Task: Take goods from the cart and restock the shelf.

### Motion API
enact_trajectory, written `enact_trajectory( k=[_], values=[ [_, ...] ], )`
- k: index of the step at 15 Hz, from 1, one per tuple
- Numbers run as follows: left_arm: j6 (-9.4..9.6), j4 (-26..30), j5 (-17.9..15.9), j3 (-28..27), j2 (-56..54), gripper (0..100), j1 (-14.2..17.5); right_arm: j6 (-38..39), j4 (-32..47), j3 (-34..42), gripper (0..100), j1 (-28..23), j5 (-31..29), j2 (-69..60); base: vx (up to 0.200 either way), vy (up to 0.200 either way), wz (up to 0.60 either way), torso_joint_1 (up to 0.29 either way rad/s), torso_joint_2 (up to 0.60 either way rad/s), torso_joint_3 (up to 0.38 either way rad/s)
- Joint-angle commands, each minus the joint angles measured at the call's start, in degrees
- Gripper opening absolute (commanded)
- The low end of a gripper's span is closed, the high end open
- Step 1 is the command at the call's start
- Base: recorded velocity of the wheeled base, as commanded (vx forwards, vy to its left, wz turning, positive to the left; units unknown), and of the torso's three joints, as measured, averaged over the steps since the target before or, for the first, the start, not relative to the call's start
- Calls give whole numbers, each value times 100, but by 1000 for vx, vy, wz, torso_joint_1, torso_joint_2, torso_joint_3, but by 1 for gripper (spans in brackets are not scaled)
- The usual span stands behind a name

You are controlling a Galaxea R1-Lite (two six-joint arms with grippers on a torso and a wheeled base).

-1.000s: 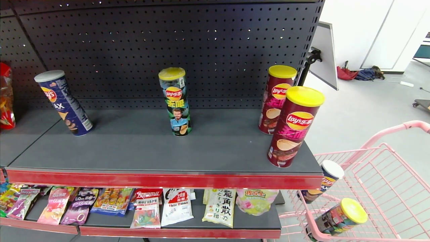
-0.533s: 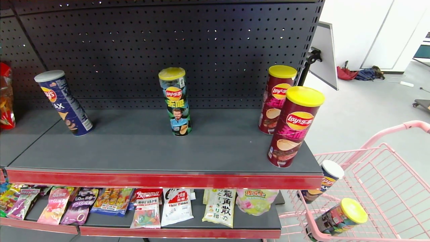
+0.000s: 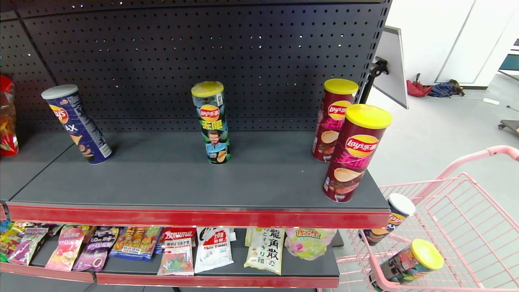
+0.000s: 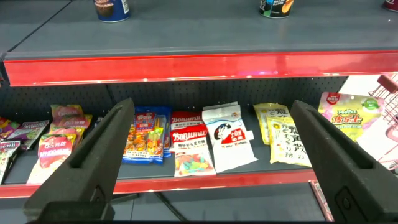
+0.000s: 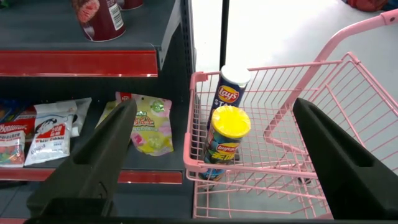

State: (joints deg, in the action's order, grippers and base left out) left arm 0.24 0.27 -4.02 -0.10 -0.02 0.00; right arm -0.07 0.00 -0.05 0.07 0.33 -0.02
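Stock for the task sat in the pink cart [image 3: 458,164], right of the shelf [image 3: 182,178]. A yellow-lidded chip can [image 5: 227,134] stood with a white-lidded chip can [image 5: 229,93] just beside it on the far side, both in the cart corner nearest the shelf. Each leaned with its lid uppermost, so the long axis ran close to vertical. The right gripper [image 5: 214,104] was spread wide and empty above the cart, the yellow-lidded chip can ahead and below, in line with its gap. The left gripper [image 4: 211,104], likewise wide and empty, faced the snack bags [image 4: 227,140] on the lower shelf, well apart from the cart. The right arm was judged nearer.
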Motion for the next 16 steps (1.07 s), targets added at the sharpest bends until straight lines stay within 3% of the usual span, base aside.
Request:
enact_trajectory(
  k=[1, 3, 13, 16],
  values=[
    [2, 0, -2, 1, 2, 100, 0, 7, 0, 5, 100, 1, 2, 2, 0, 0, 0, 0, 0, 0],
    [2, 0, -2, 1, 2, 100, 0, 7, 0, 5, 100, 1, 2, 2, 0, 0, 0, 0, 0, 0],
    [2, 0, -2, 1, 2, 100, 0, 7, 0, 5, 100, 1, 11, 2, 0, 0, -600, 1, 3, 4],
    [2, 0, -2, 1, 2, 100, 0, 7, 0, -4, 100, 1, 11, 2, 0, 0, 0, 0, 0, 0]
  ],
)
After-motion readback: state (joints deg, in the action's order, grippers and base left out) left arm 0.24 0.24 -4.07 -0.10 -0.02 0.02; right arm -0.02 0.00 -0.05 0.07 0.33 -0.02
